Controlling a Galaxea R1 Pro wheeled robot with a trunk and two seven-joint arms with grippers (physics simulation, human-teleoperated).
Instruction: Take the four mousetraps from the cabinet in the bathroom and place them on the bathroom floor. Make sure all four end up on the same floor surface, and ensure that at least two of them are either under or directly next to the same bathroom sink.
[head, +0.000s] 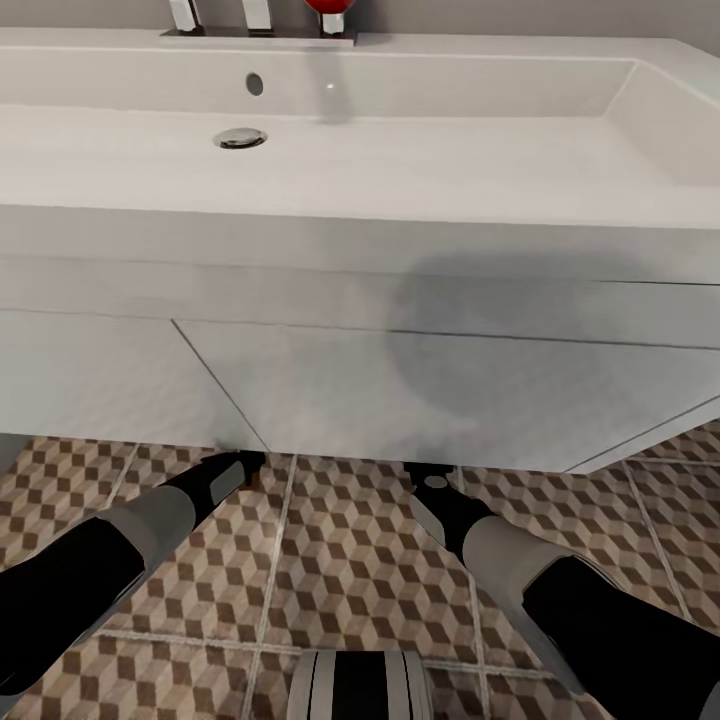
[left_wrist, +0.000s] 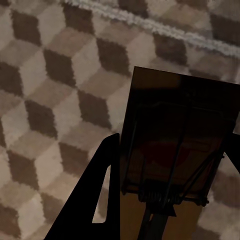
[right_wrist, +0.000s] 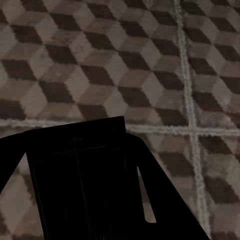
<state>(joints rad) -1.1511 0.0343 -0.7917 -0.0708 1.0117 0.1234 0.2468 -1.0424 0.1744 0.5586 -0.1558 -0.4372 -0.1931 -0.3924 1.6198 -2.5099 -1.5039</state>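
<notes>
Both tools grip traps low by the sink (head: 330, 170): left tool (left_wrist: 165, 200) w/ mousetrap (left_wrist: 175, 145), right tool (right_wrist: 85, 200) w/ mousetrap (right_wrist: 75, 170), ready for floor (head: 340, 560).

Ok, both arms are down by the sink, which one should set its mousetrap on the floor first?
Left, probably. Its mousetrap hangs in the left gripper at the vanity's foot; the right gripper sits about as far in.

Two arms, glossy black upper segments, light grey forearm sleeves, tapering to black wrists and black grippers; grey-and-black striped trunk.
</notes>
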